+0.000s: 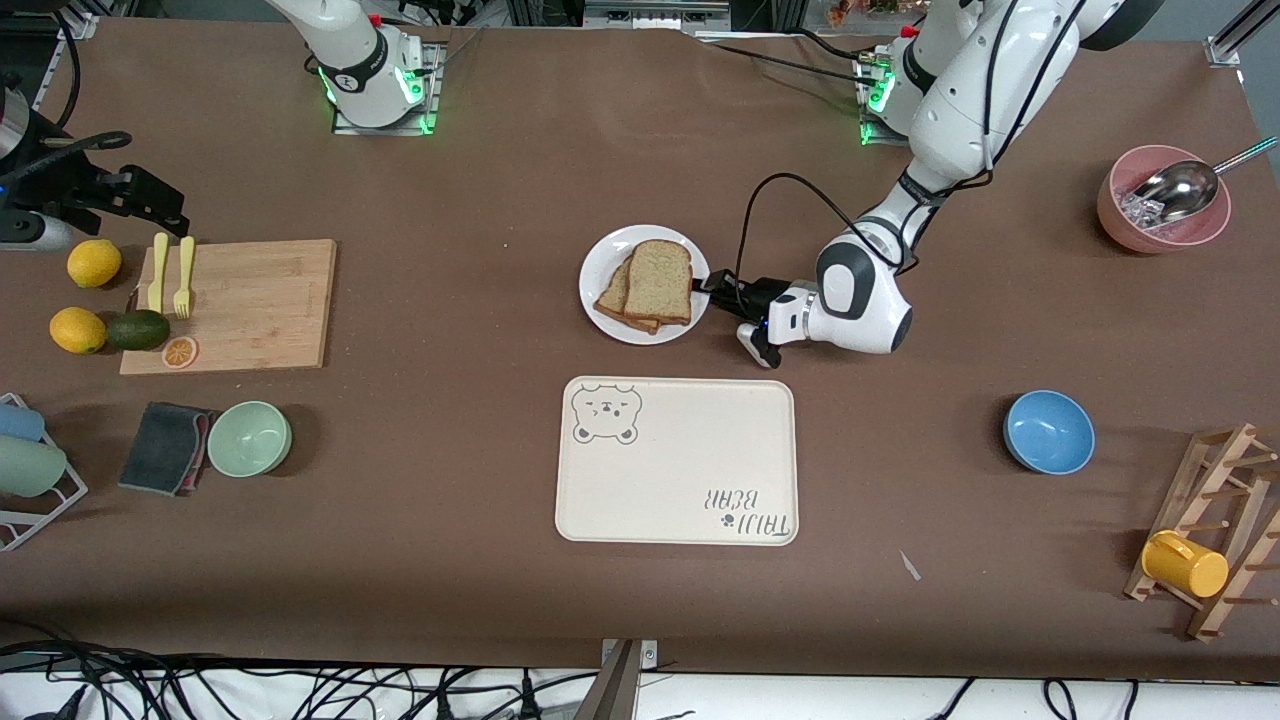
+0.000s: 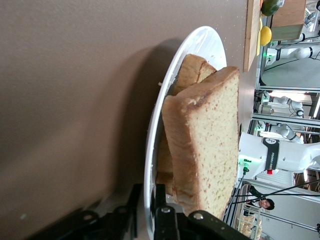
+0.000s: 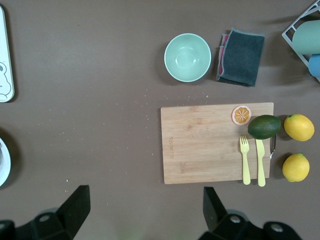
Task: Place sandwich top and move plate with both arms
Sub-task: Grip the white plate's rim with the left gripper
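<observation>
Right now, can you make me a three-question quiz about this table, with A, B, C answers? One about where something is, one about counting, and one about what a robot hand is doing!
1. Where do the bread slices lie?
A. On the bear tray
B. On the white plate
C. On the wooden board

2. How many lemons lie by the wooden board?
A. Two
B. Four
C. None

3. What is the left gripper doing?
A. Hanging open over the blue bowl
B. Holding the fork
C. Closing on the plate's rim

Answers:
1. B: the sandwich top leans on the second slice on the plate.
2. A: one lemon and another lemon sit beside the wooden board.
3. C: the left gripper has its fingers either side of the rim; the right gripper waits open above the board.
</observation>
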{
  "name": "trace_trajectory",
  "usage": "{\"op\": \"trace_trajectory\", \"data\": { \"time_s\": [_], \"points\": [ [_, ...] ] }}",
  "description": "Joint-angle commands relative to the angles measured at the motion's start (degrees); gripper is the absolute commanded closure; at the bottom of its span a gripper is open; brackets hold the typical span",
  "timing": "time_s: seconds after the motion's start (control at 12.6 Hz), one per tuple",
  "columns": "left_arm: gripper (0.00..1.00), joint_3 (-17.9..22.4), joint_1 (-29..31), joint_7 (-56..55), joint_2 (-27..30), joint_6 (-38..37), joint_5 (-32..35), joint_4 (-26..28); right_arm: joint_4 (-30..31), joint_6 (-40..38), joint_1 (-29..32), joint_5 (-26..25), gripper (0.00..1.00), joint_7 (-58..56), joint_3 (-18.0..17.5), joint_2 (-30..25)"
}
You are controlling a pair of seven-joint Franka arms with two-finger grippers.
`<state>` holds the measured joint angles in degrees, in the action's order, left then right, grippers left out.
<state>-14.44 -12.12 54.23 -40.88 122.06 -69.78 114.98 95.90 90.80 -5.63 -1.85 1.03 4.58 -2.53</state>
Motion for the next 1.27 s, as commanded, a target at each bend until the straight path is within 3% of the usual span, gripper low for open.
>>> {"op": "trace_trajectory", "data": {
  "time_s": [0.0, 0.48, 0.79, 1.19],
  "points": [
    [1.00, 0.2, -0.5, 0.0, 0.4, 1.0, -2.3, 0.3, -1.5, -1.4, 0.1, 1.4, 0.00, -1.4, -0.1, 0.6],
    [1.00, 0.1, 0.8, -1.6, 0.7, 0.0, -2.2, 0.2, -2.1, -0.5, 0.5, 4.3, 0.00, -2.3, 1.4, 1.1],
    [1.00, 0.1, 2.1, -10.2, 2.5, -3.6, -2.2, -0.7, -2.3, -0.5, 0.4, 4.3, 0.00, -2.2, 1.4, 1.2],
    [1.00, 0.2, 6.2, -12.6, 4.8, -8.7, -1.2, -4.3, -2.2, -0.7, -0.3, 4.3, 0.00, -2.0, 1.3, 1.7]
  ]
}}
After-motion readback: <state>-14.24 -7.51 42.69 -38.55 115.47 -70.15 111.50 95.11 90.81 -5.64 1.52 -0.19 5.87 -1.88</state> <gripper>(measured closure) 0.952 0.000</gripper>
